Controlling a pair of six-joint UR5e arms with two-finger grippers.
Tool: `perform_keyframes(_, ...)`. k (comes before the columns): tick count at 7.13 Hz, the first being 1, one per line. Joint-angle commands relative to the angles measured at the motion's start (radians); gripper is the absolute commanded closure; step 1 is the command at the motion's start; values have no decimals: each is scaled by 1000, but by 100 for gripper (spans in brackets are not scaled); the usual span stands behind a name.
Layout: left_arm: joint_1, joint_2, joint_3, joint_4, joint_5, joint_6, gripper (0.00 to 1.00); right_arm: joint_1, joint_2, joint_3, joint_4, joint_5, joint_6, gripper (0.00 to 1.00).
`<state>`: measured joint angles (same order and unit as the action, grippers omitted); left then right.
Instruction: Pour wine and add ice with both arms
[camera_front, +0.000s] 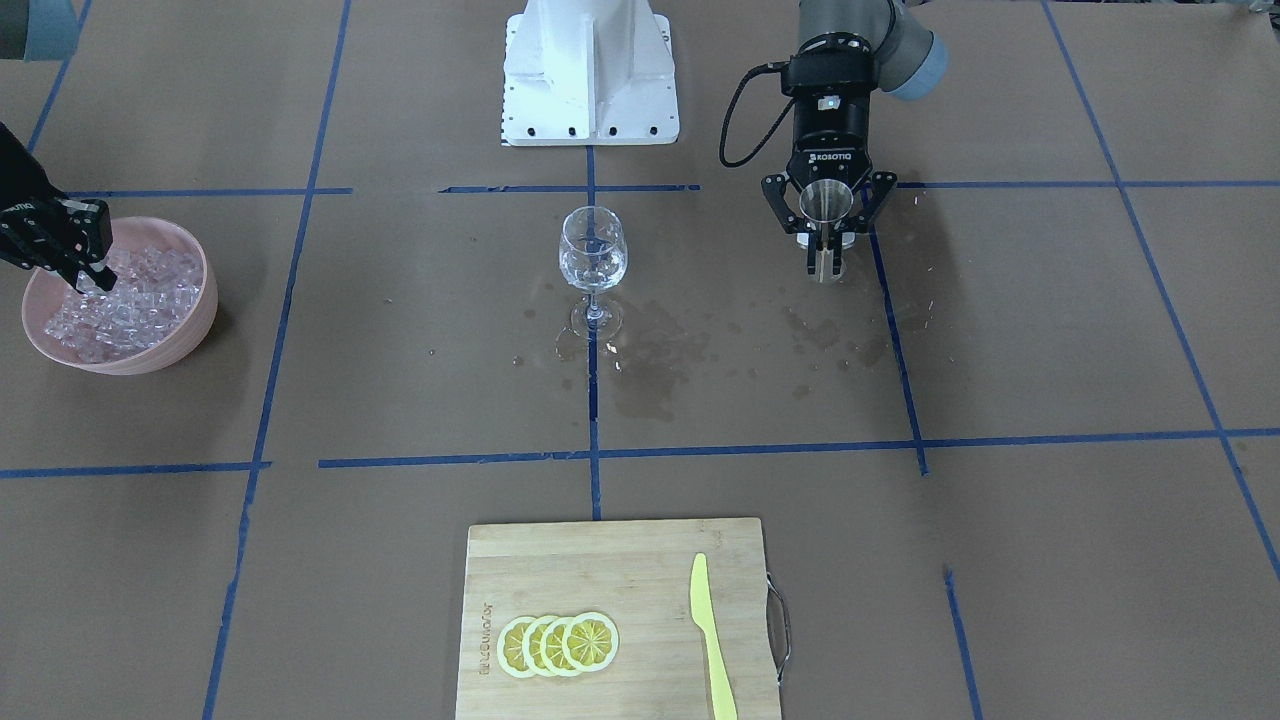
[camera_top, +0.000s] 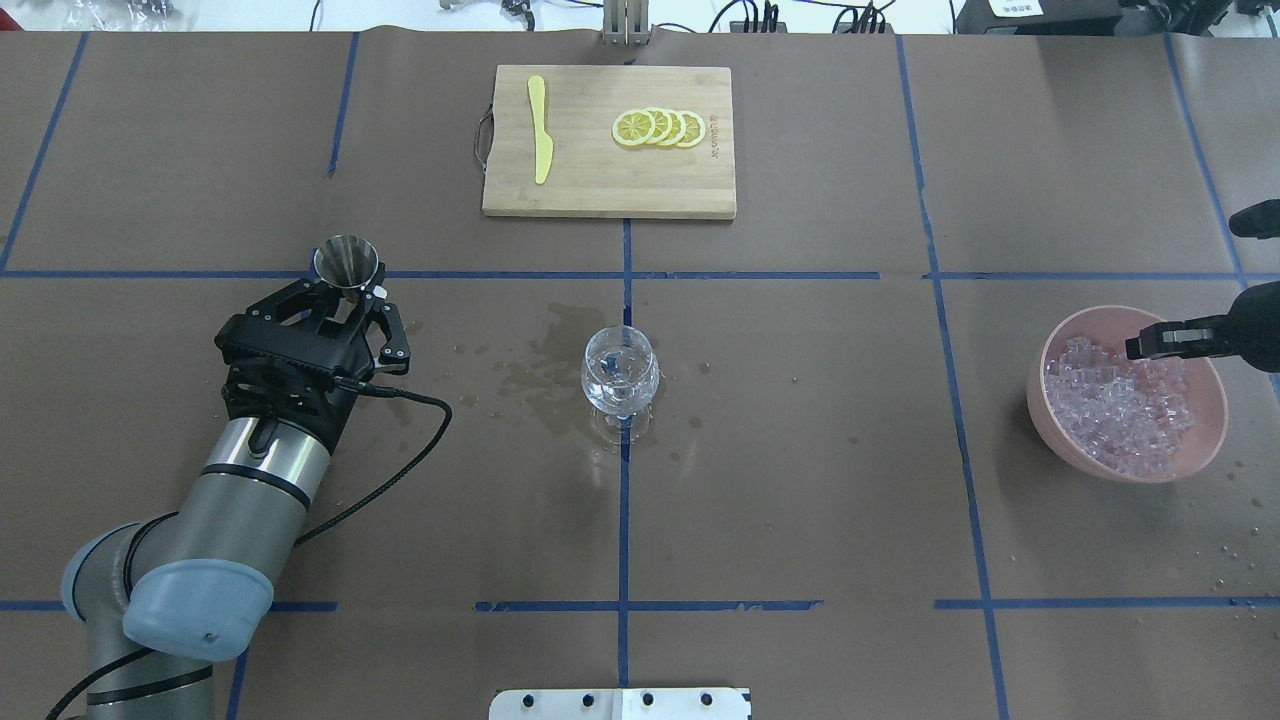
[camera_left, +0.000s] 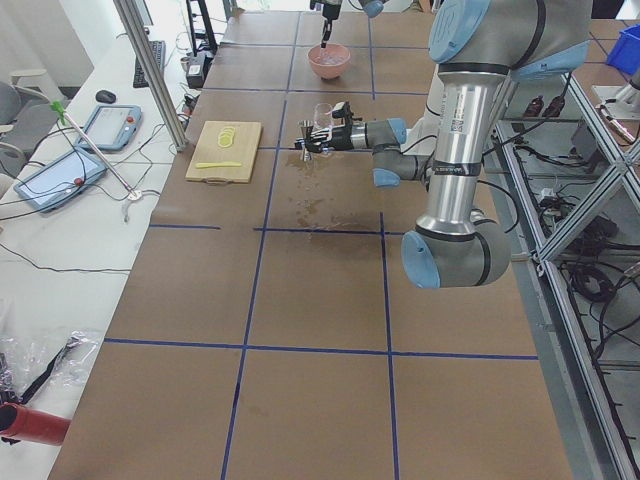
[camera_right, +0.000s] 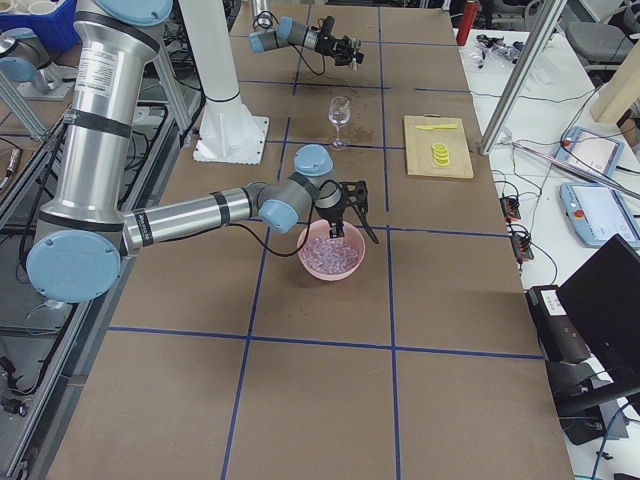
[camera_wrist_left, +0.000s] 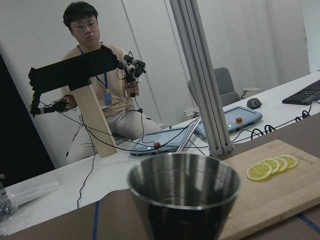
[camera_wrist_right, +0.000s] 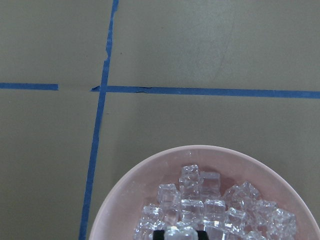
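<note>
A clear wine glass (camera_front: 592, 250) stands upright at the table's middle (camera_top: 620, 375); any wine in it is too faint to make out. My left gripper (camera_front: 825, 258) is shut on a steel jigger (camera_front: 826, 203), held upright beside the glass (camera_top: 345, 262). The jigger's rim shows in the left wrist view (camera_wrist_left: 184, 176). A pink bowl (camera_front: 190, 330) holds a heap of clear ice cubes (camera_front: 125, 300). My right gripper (camera_front: 88, 280) is above the heap (camera_top: 1140, 345). Its fingertips (camera_wrist_right: 158, 233) are close together with a cube between them.
A wooden cutting board (camera_front: 560, 560) with lemon slices (camera_front: 558, 643) and a yellow knife (camera_front: 710, 635) lies at the operators' edge. Dark wet stains (camera_front: 650, 365) spread around the glass foot. The white pedestal (camera_front: 590, 70) stands at the robot's side.
</note>
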<state>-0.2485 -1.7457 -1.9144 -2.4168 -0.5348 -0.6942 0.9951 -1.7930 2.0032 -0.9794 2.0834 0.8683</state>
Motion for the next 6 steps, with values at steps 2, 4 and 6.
perform_keyframes(2,0,160,-8,-130,-5,-122,100,45,4,28,-1,17,1,100)
perform_keyframes(4,2,238,1,-196,-4,-195,100,50,14,41,-1,36,9,100)
perform_keyframes(6,2,252,49,-196,-2,-323,100,76,21,66,-1,92,12,100)
